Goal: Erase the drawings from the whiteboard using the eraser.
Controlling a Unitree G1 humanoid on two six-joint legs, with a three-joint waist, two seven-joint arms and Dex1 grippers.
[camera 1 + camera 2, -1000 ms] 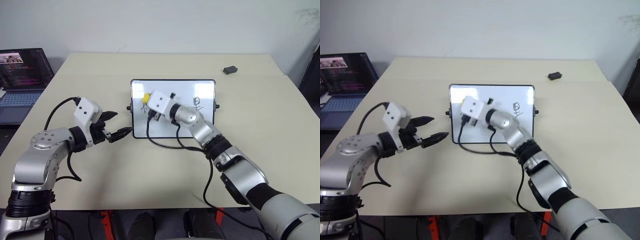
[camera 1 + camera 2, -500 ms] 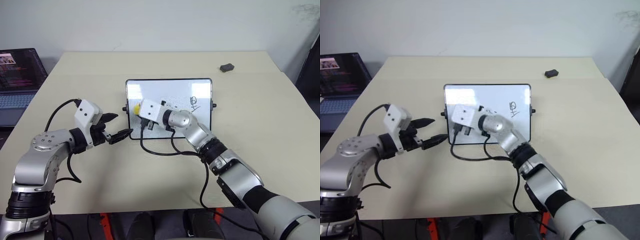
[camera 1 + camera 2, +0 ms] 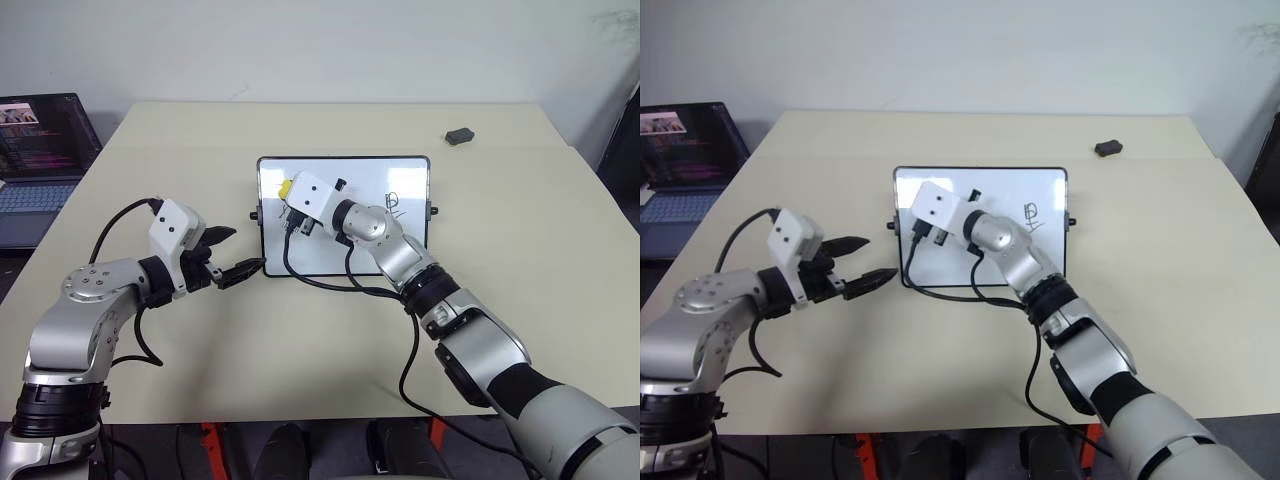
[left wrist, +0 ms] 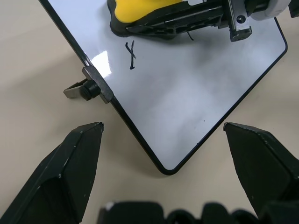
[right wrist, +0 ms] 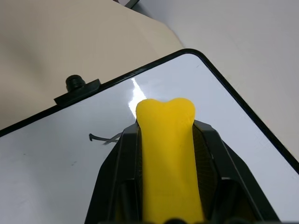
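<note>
Beige table [image 3: 300, 340] is carrying the whiteboard [image 3: 380, 250] in the left eye view, just beyond the middle and standing propped up. The right gripper [image 3: 287, 192] is reaching across the board from its near right side and is clamping the yellow eraser [image 3: 286, 187] over the board's upper left corner. One of the drawings [image 3: 393, 205] is showing on the right part of the board. The left gripper [image 3: 232, 252] is hovering beside the board's lower left corner, with its two black fingers standing apart and nothing between them. A small dark lump [image 3: 459, 135] is lying well apart on the far right of the table, and a laptop [image 3: 40, 150] is sitting off the table's left edge. In the right eye view, the same layout is showing, with the eraser hidden behind the right wrist. In the left wrist view, the spread fingers [image 4: 70, 168] are framing the board's rounded corner, a side knob [image 4: 86, 90] is protruding from the frame, and a thin black stroke [image 4: 131, 55] is lying just beside the eraser [image 4: 140, 9]. In the right wrist view, the eraser [image 5: 168, 158] is sitting squeezed between the closed fingers [image 5: 117, 177], over the white surface near a knob [image 5: 74, 84], with a faint grey mark [image 5: 103, 138] beside it.
</note>
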